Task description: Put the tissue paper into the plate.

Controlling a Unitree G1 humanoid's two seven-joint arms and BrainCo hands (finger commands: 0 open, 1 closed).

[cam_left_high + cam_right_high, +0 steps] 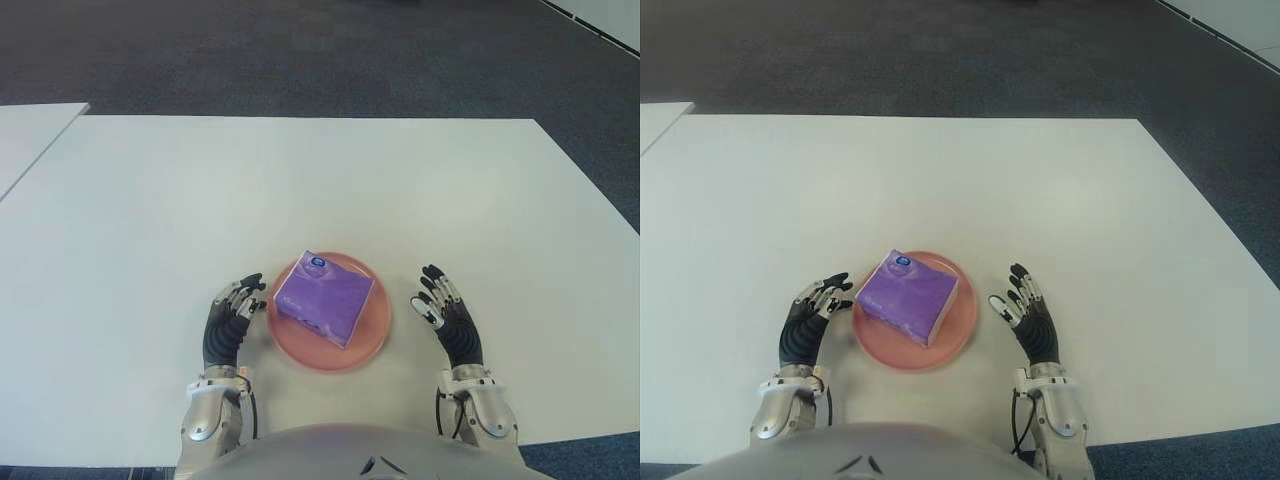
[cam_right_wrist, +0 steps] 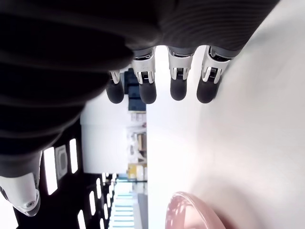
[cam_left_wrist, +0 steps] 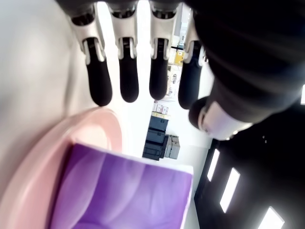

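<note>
A purple tissue pack (image 1: pixel 324 297) lies inside the pink plate (image 1: pixel 371 340) near the front of the white table (image 1: pixel 300 190). My left hand (image 1: pixel 232 318) shows just left of the plate, fingers relaxed and holding nothing. In the left wrist view its fingertips (image 3: pixel 128 88) hang apart from the pink plate (image 3: pixel 95 131) and the tissue pack (image 3: pixel 124 191). Right of the plate my right hand (image 1: pixel 447 318) has its fingers spread, empty. The right wrist view shows the plate's rim (image 2: pixel 190 212) farther off.
A second white table (image 1: pixel 30 135) adjoins at the far left. Dark carpet (image 1: pixel 300 50) lies beyond the table's back edge. The table's right edge runs diagonally toward the front right.
</note>
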